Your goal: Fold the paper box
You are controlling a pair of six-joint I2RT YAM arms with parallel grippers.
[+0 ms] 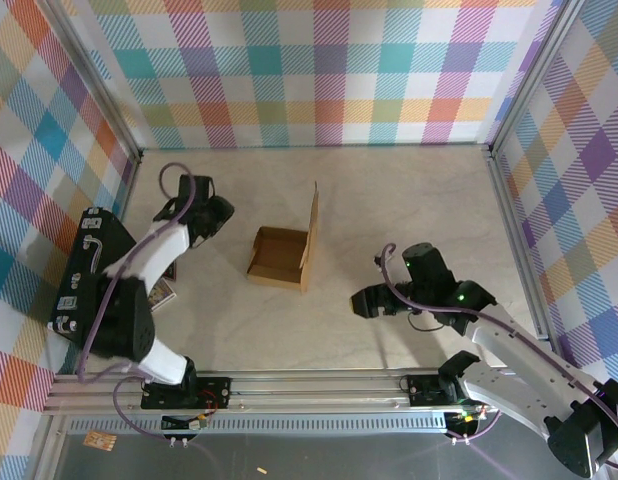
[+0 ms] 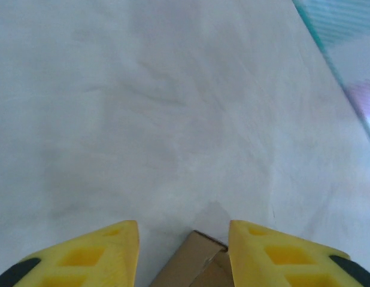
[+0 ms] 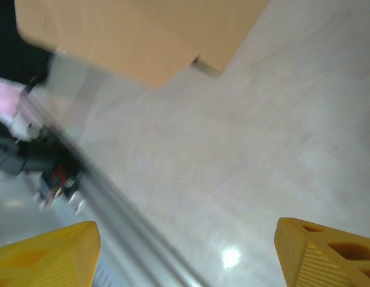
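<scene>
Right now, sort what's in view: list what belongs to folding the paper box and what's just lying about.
For the job:
- paper box, partly formed, one flap standing upright
- left gripper, partly open
- right gripper, open

Lying about:
- black hard case, far left
- small flat card beside the case, too small to identify

We found a pale, faintly marbled table (image 1: pixel 409 190). Near its middle the paper box (image 1: pixel 277 256) lay as an open brown tray, one flap standing upright along its right side. A black hard case (image 1: pixel 77 295) rested at the table's left edge, apart from it.
</scene>
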